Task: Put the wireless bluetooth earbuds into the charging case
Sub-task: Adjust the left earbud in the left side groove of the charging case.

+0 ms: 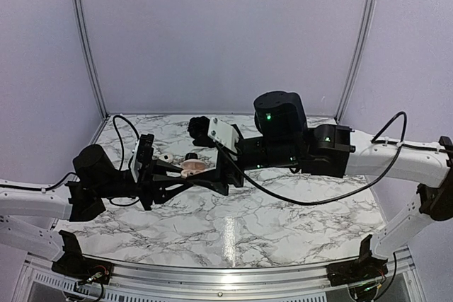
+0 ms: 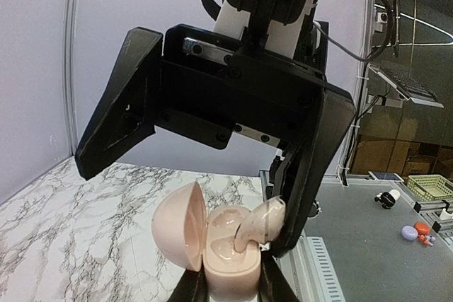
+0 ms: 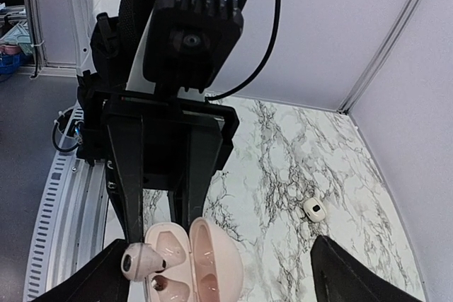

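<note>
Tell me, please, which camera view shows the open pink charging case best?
The left wrist view: the charging case sits close and central, lid open, with a pink earbud tilted at its well. The right wrist view cuts the case off at the bottom edge; the top external view shows it only as a small pink spot.

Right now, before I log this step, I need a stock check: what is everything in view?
charging case: one, pale pink, lid open, held above the table
pink earbud: one, pale pink, at the case's open top, against a right gripper finger
white earbud: one, white, lying alone on the table
table: one, white marble with grey veins
left gripper: one, black, shut on the case
right gripper: one, black, open over the case
</note>
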Tool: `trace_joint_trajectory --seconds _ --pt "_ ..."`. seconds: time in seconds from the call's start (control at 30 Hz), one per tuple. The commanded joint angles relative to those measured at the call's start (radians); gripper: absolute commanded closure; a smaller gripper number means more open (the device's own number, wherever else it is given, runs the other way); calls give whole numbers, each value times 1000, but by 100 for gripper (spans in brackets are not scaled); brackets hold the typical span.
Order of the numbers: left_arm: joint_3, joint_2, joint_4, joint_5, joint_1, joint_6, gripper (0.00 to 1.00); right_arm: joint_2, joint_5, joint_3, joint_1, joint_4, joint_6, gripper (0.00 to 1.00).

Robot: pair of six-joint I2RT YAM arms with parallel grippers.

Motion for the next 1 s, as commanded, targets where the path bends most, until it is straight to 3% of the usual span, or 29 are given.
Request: trace_joint_trajectory --seconds 0.0,0.97 --pt "29 4 42 20 3 14 100 17 -4 52 -6 -3 17 13" --pt "14 -6 39 39 0 57 100 126 -81 112 -37 -3 68 14"
